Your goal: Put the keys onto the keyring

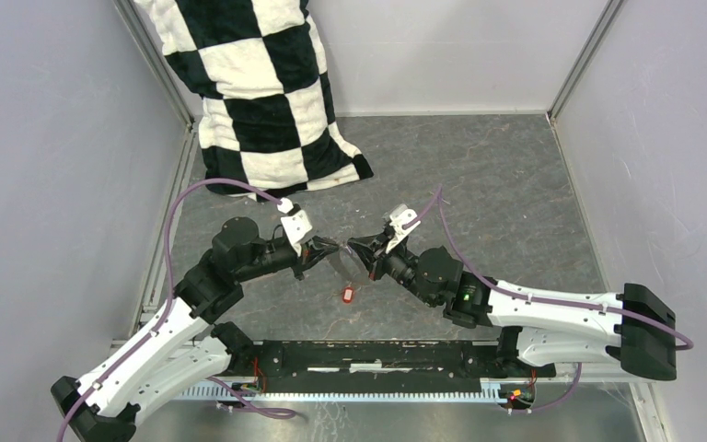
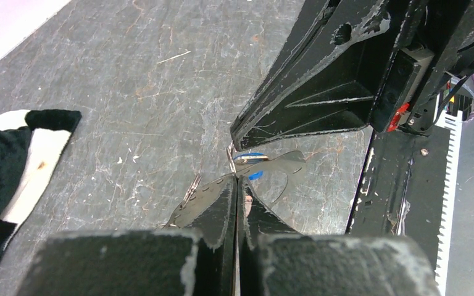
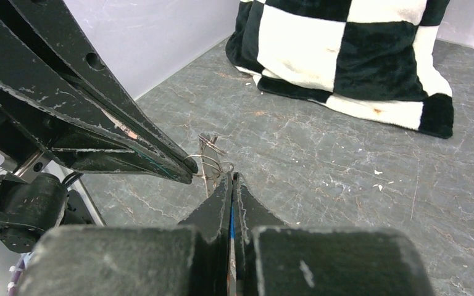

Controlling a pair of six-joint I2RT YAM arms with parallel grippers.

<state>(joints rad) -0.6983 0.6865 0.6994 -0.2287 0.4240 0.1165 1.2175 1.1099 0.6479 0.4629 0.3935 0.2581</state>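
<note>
The thin grey metal keyring (image 3: pixel 210 165) hangs above the table, in the narrow gap where the two tools meet tip to tip. The left gripper (image 2: pixel 237 185) has it: its black fingers are pressed fully together, and the wire loops come out of their tips. That hold seems meant to present the hoop steadily to the other arm.

Touching the ring from the opposite side is the tiny blue key (image 2: pixel 254 156) with a plastic head. It is pinched in the right gripper (image 3: pixel 232 180), whose fingers are likewise closed tight, with only a blue sliver showing between them. The key's metal part is too small to make out, so I cannot tell whether it has caught the wire. I judge this to be the threading step for the blue key.

The tiny red key (image 1: pixel 348 295), also plastic-headed, hangs above the scratched grey table (image 1: pixel 479 184) just below the meeting point, already on the keyring. A black-and-white checkered cushion (image 1: pixel 258 83) leans in the far left corner, well apart.
</note>
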